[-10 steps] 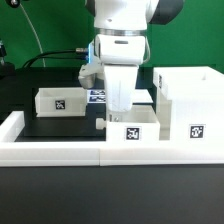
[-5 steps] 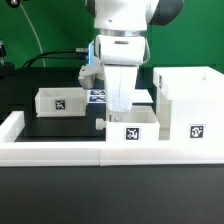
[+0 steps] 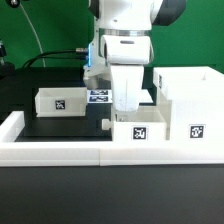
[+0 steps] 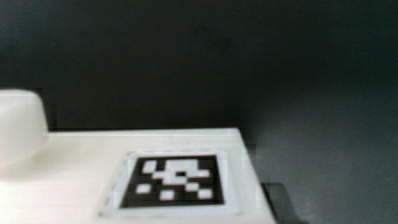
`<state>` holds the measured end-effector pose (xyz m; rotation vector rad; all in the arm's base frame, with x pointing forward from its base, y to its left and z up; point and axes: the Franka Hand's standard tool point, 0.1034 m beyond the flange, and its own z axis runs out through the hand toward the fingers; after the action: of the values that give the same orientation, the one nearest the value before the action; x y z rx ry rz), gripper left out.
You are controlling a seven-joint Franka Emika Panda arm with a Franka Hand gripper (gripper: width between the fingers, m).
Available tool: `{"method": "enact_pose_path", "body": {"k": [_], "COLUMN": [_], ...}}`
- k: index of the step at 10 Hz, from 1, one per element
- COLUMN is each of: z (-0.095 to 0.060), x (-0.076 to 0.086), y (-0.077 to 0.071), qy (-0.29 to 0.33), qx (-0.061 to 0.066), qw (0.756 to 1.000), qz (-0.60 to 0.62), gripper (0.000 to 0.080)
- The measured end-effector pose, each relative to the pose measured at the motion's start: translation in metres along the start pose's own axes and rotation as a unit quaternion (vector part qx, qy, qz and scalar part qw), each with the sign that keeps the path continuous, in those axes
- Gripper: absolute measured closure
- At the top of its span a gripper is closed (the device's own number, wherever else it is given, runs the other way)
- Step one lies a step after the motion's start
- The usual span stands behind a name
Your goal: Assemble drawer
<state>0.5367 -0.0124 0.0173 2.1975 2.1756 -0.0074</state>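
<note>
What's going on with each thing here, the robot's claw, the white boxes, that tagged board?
Gripper: lowered into one tray; open or shut cannot be told.
Tray under the gripper: upright, open side up, right beside the housing.
Other tray: upright, alone on the table, untouched.
Housing: standing, neither tray in it.
Marker board: flat, partly hidden behind the arm.

No readable text or numbers.

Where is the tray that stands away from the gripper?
In the exterior view, this tray stands toward that view's left on the black table, just left of the marker board, far from the housing.
</note>
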Motion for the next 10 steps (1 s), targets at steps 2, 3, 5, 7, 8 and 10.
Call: {"method": "enact_pose_path", "body": {"k": [2, 3, 5, 7, 8, 10], "z": [0.0001, 0.0001, 0.0024, 0.0047, 0.0048, 0.0049], "x": [-0.0011, -0.0012, -0.0001, 0.0051, 0.0051, 0.0041], "y": [-0.0001, -0.0001, -0.0016, -0.0029, -0.0031, -0.0031], "qy": [0.0, 0.0, 0.0, 0.002, 0.002, 0.002], "qx": [0.0, 0.0, 0.002, 0.004, 0.004, 0.004], "qw": [1.0, 1.0, 1.0, 1.0, 1.0, 1.0], "qz": [0.001, 0.001, 0.001, 0.003, 0.01, 0.016], "gripper": [0.0757, 0.0757, 0.0757, 0.0757, 0.0757, 0.0757]}}
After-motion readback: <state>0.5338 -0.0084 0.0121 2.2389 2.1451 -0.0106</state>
